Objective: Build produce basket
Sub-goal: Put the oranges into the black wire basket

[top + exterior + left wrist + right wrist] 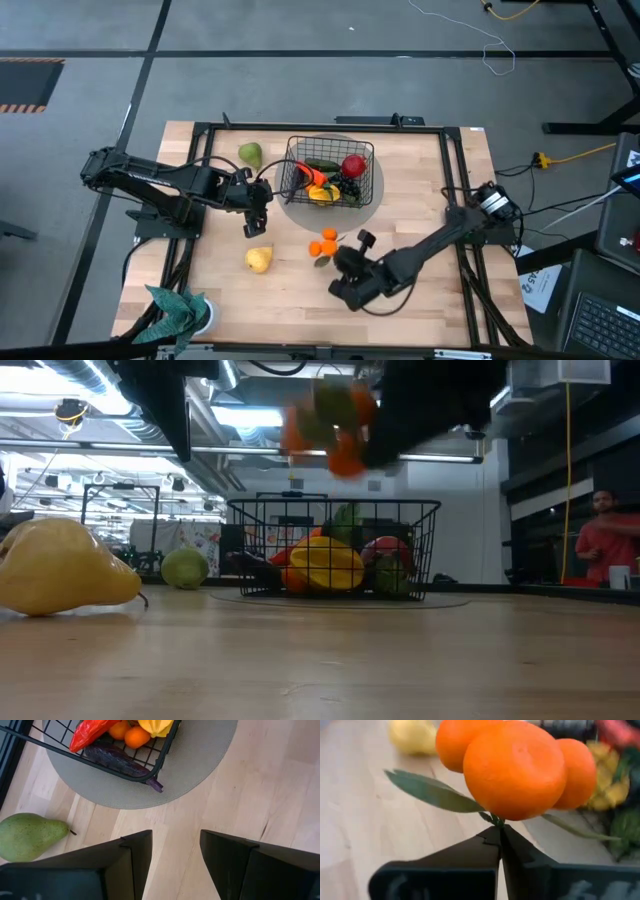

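The black wire basket [300, 160] stands on a round grey mat [378, 190] at the table's far middle and holds several fruits and vegetables. A green pear [250, 154] lies on the table left of it, and a yellow pear [259, 259] lies nearer the front. My right gripper [337, 256] is shut on a cluster of small oranges with green leaves [515, 770], which shows high above the table in the low view [340, 430]. My left gripper [175, 865] is open and empty above the bare wood, just left of the mat [200, 765]. My right gripper pinches the short green stem [496, 821] where the leaves meet the oranges, between its two fingertips. The fingers come from the table's near right side. The cluster sits beyond the fingertips, lifted clear of the table.
A dark purple vegetable [120, 761] pokes out through the basket's mesh onto the mat. A teal leafy plant [180, 305] stands at the near left corner. A black frame runs round the table's edges [300, 127]. A person [605, 545] stands in the room beyond.
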You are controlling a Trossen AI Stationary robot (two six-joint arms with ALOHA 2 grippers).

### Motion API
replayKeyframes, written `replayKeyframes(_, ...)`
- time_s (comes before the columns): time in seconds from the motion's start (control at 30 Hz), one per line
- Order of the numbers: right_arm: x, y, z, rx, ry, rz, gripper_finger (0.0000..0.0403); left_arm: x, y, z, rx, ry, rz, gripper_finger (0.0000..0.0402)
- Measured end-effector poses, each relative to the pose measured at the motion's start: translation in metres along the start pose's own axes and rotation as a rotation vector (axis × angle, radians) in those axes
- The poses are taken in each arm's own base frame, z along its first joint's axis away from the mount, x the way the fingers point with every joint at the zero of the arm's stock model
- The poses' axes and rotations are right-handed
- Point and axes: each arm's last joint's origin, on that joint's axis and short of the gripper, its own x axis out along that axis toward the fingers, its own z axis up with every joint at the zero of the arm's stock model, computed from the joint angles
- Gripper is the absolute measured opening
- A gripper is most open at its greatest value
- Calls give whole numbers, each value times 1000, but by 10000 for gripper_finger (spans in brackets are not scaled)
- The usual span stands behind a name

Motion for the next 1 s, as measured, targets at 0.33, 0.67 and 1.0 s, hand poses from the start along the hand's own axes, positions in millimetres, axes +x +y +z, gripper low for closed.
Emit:
replayKeyframes(0.33,-46,24,33,-177,-209,-11,0,0,0,0,0,0,-1,154)
replayKeyframes(0.67,-63,23,56,-300,-353,-179,0,0,0,0,0,0,0,154)
replayKeyframes(1.0,-68,16,61,-410,-487,-512,0,0,0,0,0,0,0,154)
